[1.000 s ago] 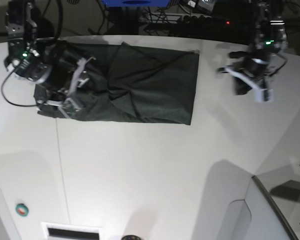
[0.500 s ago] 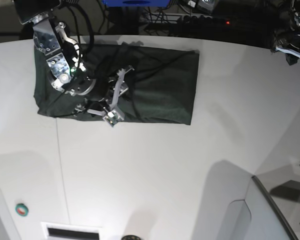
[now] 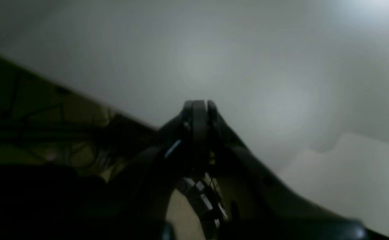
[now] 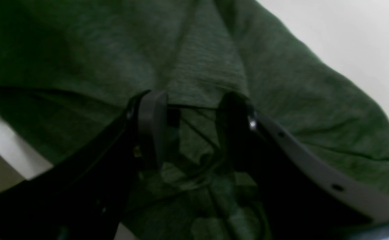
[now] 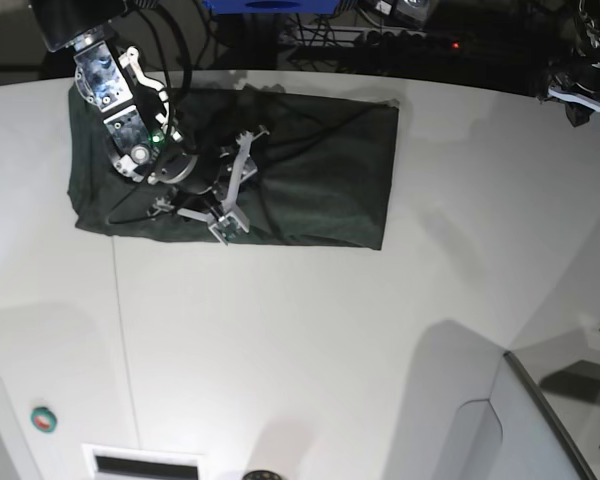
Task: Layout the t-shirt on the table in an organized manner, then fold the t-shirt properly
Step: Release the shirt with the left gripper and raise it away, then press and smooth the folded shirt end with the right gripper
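The dark green t-shirt [image 5: 320, 180] lies as a folded rectangle on the far left part of the white table [image 5: 300, 340]. My right gripper [image 5: 238, 185] hangs low over the shirt's middle, open. In the right wrist view its fingers [image 4: 149, 123] stand apart just above the wrinkled t-shirt [image 4: 198, 60], with a fold edge running between them and nothing pinched. My left gripper [image 5: 592, 100] sits at the far right edge, away from the shirt. In the left wrist view the left gripper [image 3: 198, 106] is shut and empty over the bare table [image 3: 248, 50].
A raised grey-white panel [image 5: 540, 420] with a dark edge fills the near right corner. A small green and red button [image 5: 44, 419] and a vent slot [image 5: 145, 465] lie near left. Cables and equipment [image 5: 380, 40] crowd the space past the far edge.
My right arm swung from the shirt's left end to its middle, jaws still apart. My left arm pulled back from the table's right side to the far right edge.
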{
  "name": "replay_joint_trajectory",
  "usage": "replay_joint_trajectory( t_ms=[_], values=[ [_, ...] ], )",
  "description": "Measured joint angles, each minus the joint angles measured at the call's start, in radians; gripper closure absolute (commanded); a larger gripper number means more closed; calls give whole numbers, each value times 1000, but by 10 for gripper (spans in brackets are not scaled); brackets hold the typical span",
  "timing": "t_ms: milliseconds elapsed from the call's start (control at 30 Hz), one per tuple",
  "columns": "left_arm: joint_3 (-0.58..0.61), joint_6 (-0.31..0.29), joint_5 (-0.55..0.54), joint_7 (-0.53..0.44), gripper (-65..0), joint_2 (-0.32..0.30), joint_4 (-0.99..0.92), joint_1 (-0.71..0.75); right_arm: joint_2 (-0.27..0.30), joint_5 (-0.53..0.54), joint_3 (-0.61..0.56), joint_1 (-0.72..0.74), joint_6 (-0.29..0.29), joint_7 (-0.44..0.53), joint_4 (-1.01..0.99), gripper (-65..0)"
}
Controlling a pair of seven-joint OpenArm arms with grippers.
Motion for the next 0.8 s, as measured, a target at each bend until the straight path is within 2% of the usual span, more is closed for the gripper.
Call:
replay_joint_trajectory(
  t_ms=[33,133,167,533,700,800],
  values=[
    [0,-1,1,1,0,0,-2,0,-2,0,0,3,0,2,0,-236],
    [1,-1,0,-2,0,-1,-2,-3,-3,3,0,4,-2,4,2,-53],
    [1,-1,0,-2,0,0,-2,-3,-2,3,0,2,-2,2,2,-23],
    [0,-5,-1,-5,0,-2,-13,-4,6,3,6,42,-3,-3,2,-23],
    [0,-1,1,2,0,-2,-32,-2,43,3,7,71,-3,-4,-20,-23],
    [0,-9,-3,-5,0,-3,-41,-4,36,5,53,79,-4,-2,-62,-23]
  ],
)
